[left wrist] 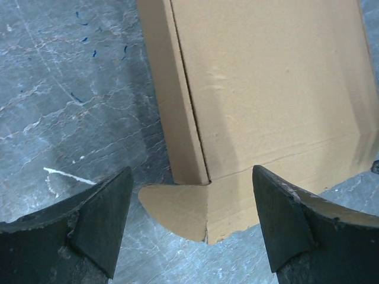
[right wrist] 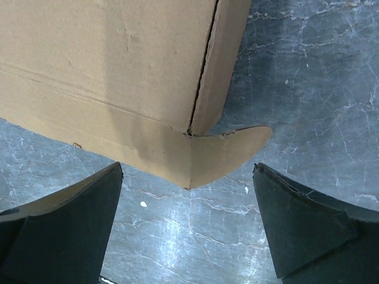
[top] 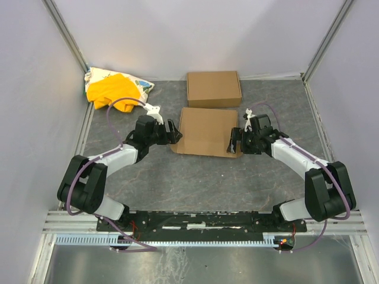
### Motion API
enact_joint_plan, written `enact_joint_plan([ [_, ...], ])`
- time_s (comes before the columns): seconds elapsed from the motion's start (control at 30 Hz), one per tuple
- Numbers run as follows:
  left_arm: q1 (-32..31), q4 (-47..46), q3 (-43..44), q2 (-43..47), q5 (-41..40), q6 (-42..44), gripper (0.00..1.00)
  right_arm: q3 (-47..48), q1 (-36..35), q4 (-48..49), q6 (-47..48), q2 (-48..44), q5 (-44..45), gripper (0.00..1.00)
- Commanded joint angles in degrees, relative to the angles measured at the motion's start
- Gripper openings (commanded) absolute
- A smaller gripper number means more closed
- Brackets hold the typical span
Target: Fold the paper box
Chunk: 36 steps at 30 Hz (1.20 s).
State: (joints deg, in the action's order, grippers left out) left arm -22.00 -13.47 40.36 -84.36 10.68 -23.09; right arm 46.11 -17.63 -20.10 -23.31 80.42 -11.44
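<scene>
The paper box point(top: 207, 131) is a brown cardboard tray with its lid down, lying in the middle of the table. My left gripper point(top: 173, 131) is open at its near left corner. In the left wrist view a rounded ear tab point(left wrist: 177, 204) sticks out from that corner point(left wrist: 266, 106), ahead of my gripper point(left wrist: 192, 222). My right gripper point(top: 235, 142) is open at the near right corner. The right wrist view shows the box point(right wrist: 118, 65) with its rounded tab point(right wrist: 231, 151) just ahead of my gripper point(right wrist: 188, 222). Neither gripper touches the cardboard.
A second flat brown cardboard box point(top: 214, 89) lies behind the paper box. A yellow cloth bundle point(top: 115, 89) sits in the far left corner. White walls enclose the grey marbled table point(top: 195, 177) on three sides.
</scene>
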Motion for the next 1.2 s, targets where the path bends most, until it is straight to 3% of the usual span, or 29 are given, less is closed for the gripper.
enact_joint_plan([
  [0.0, -0.23, -5.85, 0.60, -0.73, 3.99, 0.43, 0.88, 1.12, -0.48, 3.82, 2.37, 1.09, -0.29, 0.99],
  [0.73, -3.21, -5.94, 1.56, -4.48, 8.22, 0.61, 0.86, 2.83, -2.87, 3.24, 3.19, 4.27, -2.29, 0.99],
  [1.17, -4.43, 10.16, 9.93, -7.12, 12.29, 2.69, 0.85, 4.85, -3.72, -1.34, 2.06, 1.72, -6.75, 0.99],
])
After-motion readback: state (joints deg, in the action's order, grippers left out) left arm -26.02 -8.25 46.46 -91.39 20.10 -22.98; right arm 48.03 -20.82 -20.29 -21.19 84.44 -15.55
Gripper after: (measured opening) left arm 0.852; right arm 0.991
